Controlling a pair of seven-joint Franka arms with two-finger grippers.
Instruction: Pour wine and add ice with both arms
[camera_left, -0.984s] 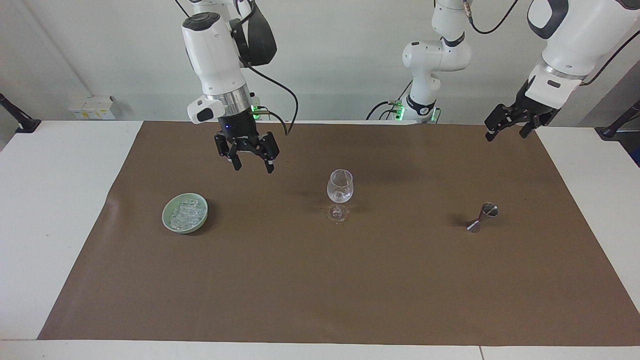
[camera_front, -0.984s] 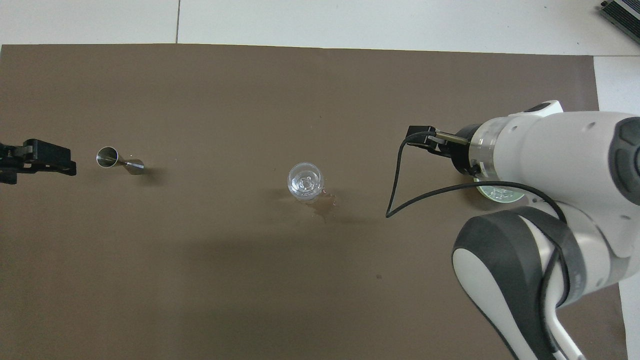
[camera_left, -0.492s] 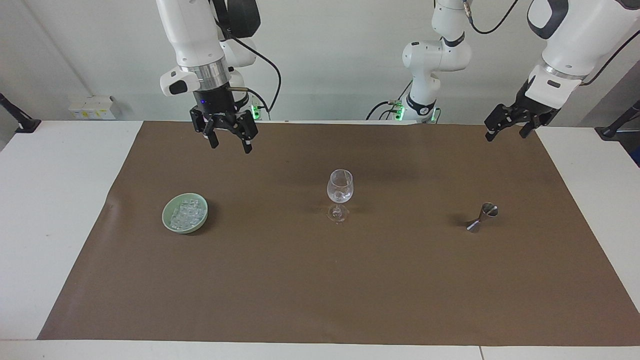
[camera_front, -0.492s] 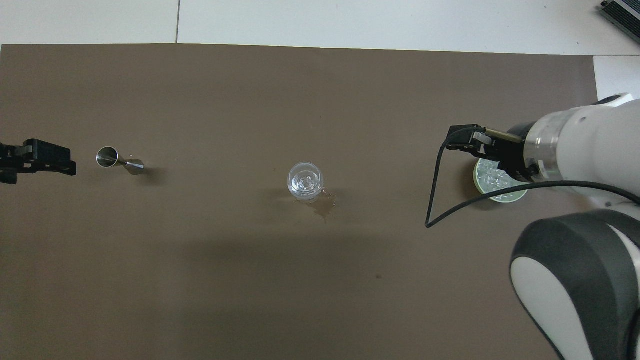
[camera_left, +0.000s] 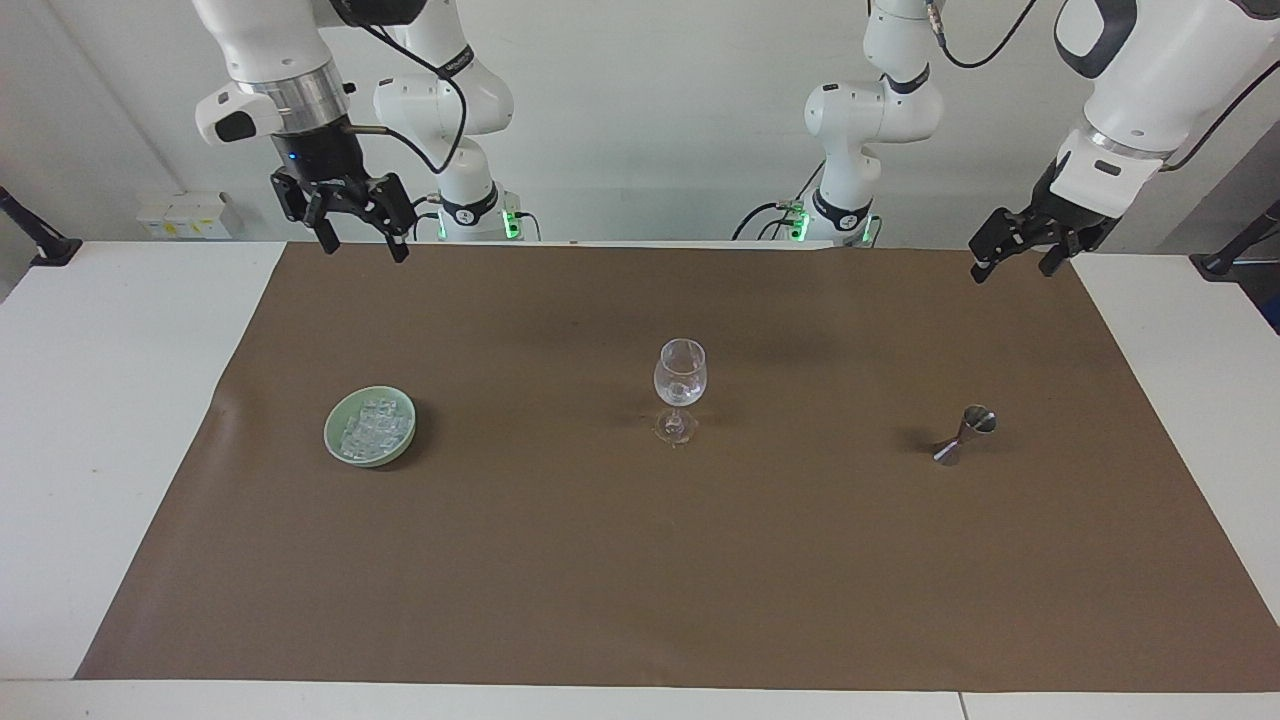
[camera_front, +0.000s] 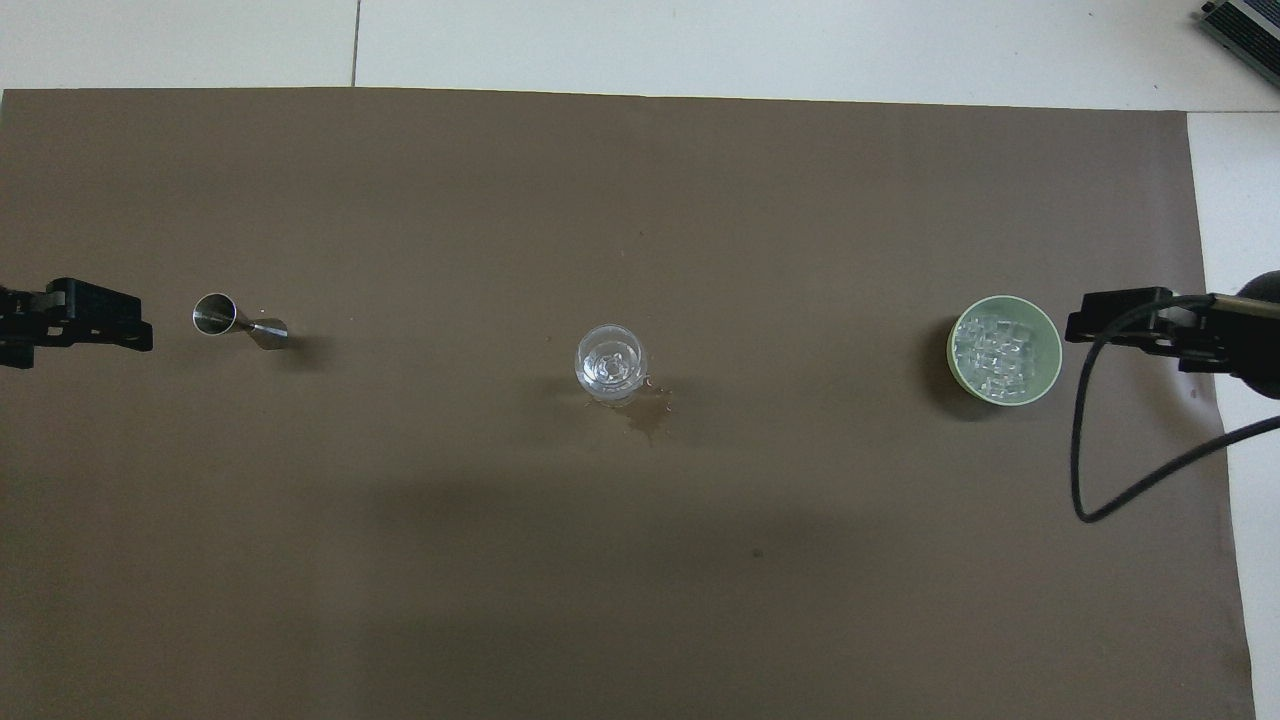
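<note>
Because the ice (camera_left: 372, 428) is a heap of small clear cubes lying loose in one pale green bowl (camera_left: 336, 448), I judge it will handle as hard but slick, light and prone to squirt out of a pinch, so a single cube from the top of the heap, taken squarely across two flat faces, looks the safest hold; the cubes are too many and too glassy to count. The bowl sits on the brown mat (camera_left: 640, 580) toward the right arm's end of the table, well apart from the one wine glass (camera_left: 680, 385) that stands upright at the middle of the mat, thin-walled and fragile on a narrow stem, with something clear in its bowl that I cannot identify. A small wet stain (camera_front: 648, 422) marks the mat just beside its foot. One steel jigger (camera_left: 966, 434), standing upright, rests toward the left arm's end. There are two arms: the right gripper (camera_left: 358, 236) hangs with fingers spread and empty over the mat near the ice bowl, and the left gripper (camera_left: 1012, 262) waits likewise open and empty above the mat's corner at its own end.
</note>
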